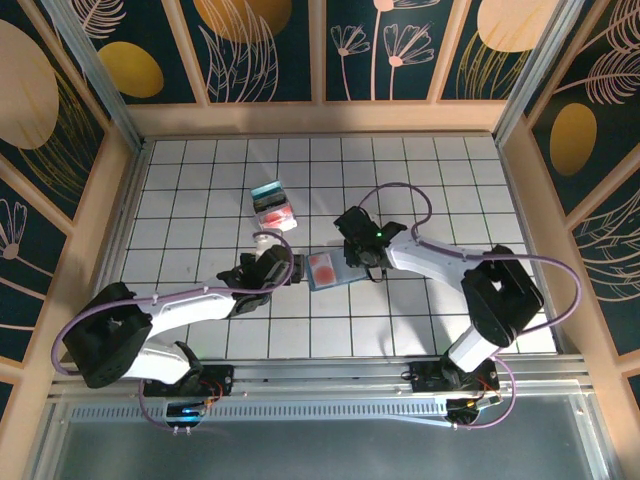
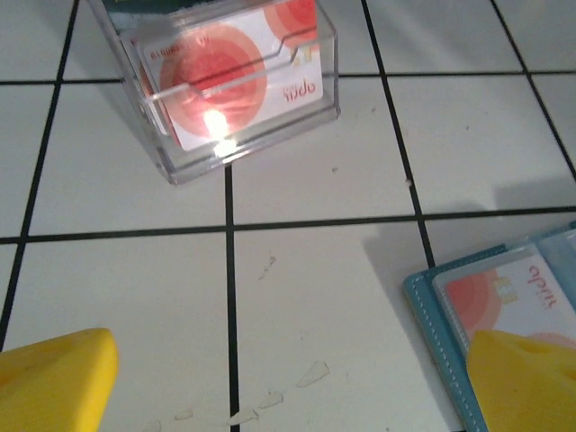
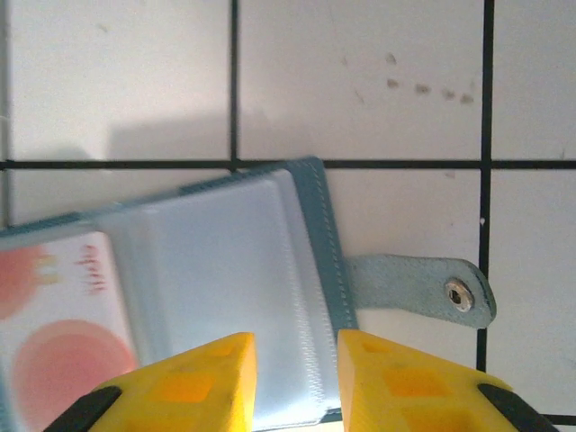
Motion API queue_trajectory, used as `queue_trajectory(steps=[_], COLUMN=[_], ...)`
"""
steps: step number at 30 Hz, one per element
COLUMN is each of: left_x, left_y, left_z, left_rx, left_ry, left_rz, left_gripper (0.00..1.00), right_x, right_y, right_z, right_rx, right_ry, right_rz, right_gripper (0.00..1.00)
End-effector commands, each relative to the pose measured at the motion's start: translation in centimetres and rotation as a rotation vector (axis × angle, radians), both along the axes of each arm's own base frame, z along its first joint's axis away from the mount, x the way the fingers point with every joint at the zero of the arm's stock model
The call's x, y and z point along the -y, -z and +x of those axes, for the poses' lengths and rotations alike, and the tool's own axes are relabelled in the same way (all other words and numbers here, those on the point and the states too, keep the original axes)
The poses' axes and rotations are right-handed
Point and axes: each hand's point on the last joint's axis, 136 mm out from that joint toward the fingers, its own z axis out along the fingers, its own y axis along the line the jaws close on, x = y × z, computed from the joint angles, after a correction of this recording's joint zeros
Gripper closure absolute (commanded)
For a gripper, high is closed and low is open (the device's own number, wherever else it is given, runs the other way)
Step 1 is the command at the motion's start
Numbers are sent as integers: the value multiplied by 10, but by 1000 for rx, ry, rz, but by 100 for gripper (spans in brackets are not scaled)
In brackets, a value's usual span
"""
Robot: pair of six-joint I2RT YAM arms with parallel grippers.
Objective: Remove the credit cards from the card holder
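**Top view.** The card holder (image 1: 328, 270) lies open and flat on the tiled table (image 1: 450, 180), between the left claw (image 1: 283, 268) and the right claw (image 1: 358, 262). A clear box (image 1: 273, 205) with cards in it stands apart, farther from the arm bases.

**Left wrist view.** The left claw is spread fully wide and grips nothing. One finger overlaps the holder's edge, where a red-pink card (image 2: 504, 292) sits in its pocket. Probable purpose: it is positioned to draw that card out.

**Right wrist view.** The right claw's fingers stand close together over the near edge of the holder's empty half, beside the strap (image 3: 414, 290). Whether they pinch the edge or only press on it cannot be told. Probable purpose: to steady the holder during extraction.
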Motion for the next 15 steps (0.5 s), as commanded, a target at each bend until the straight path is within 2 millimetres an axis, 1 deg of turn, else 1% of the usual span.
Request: queue_trajectory(steps=[1,4,7,10,15], left_x=[11,20,27,26,22], left_y=[10,19,28,35,40], left_z=[-5,-8,-10,-10,-8], left_rx=[-25,-42,-54,-64,-64], left_ry=[45,71,82,62,29], left_rz=[-10,12,41,60,59], left_gripper=[1,1,1,1,1], right_x=[-18,-31,-38,-45,-52], right_y=[-24,-25,-21,-14,-5], right_z=[1,-2,-4,-8,-10], right_rx=[15,-13,-45,-85,-114], right_ry=[-11,-47,-63,-81,-98], right_rz=[118,188,225,260,277], right_gripper=[69,68,71,74,79])
